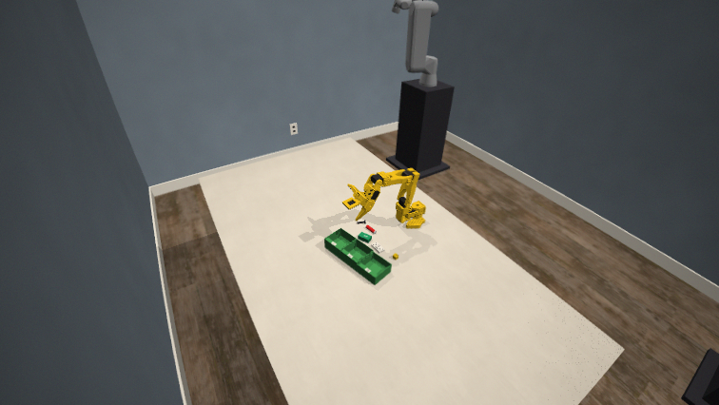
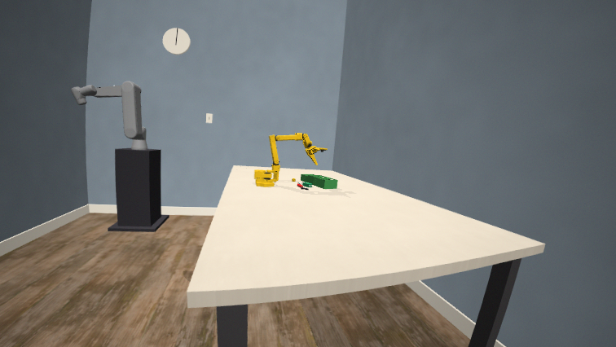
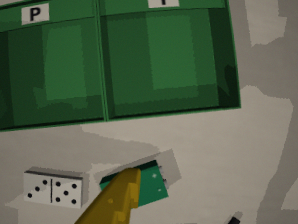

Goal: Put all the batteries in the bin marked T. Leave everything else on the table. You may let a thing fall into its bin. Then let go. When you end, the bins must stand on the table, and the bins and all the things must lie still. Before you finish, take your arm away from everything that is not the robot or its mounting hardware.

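My gripper [image 1: 353,202] [image 2: 322,156] is open and empty, raised above the table. In the wrist view one finger hides part of the green 9 V battery [image 1: 364,237] [image 2: 306,184] [image 3: 152,191], which lies on the table beside the green bins. The red battery [image 1: 370,228] [image 2: 300,185] lies close by, outside the wrist view. The three joined bins stand on the table. The end bin [image 1: 340,238] [image 3: 172,55], at right in the wrist view, has a label cut off by the frame; only a letter's lower stem shows, consistent with T. No battery shows inside it.
A white domino [image 1: 377,246] [image 3: 53,190] lies beside the 9 V battery, near the bin marked P [image 3: 67,65]. A black bolt [image 1: 360,221] [image 3: 233,220] lies beyond the red battery. A small yellow cube [image 1: 395,256] [image 2: 293,179] lies near the bins' other end.
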Tool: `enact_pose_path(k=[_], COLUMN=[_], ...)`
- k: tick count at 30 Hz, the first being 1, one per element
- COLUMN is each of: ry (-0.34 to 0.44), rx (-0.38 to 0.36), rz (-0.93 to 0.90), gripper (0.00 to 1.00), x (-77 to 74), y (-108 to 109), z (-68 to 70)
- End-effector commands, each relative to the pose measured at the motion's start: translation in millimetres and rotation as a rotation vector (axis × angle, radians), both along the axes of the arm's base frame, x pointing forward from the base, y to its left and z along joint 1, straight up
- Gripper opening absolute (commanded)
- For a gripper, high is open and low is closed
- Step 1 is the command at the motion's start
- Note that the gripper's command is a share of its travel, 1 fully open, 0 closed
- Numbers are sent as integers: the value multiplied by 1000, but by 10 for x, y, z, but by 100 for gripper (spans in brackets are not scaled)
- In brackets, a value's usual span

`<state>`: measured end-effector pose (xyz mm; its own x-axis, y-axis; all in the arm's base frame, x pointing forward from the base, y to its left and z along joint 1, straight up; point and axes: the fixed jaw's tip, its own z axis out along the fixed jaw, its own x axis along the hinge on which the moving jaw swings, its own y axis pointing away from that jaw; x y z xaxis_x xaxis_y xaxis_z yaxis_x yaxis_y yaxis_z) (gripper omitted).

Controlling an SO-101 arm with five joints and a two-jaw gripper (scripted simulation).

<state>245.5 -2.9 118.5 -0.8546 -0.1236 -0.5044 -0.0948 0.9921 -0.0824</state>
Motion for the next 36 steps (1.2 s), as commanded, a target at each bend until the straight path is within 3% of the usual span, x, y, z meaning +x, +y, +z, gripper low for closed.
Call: enact_pose_path(k=[1, 11, 29, 36], ry=[-67, -86, -356, -396], rx=[-6, -10, -82, -95], rz=[14, 20, 93, 103], gripper=[100, 100, 100, 100], x=[65, 110, 704, 782], y=[17, 16, 7, 6], z=[127, 133, 235, 252])
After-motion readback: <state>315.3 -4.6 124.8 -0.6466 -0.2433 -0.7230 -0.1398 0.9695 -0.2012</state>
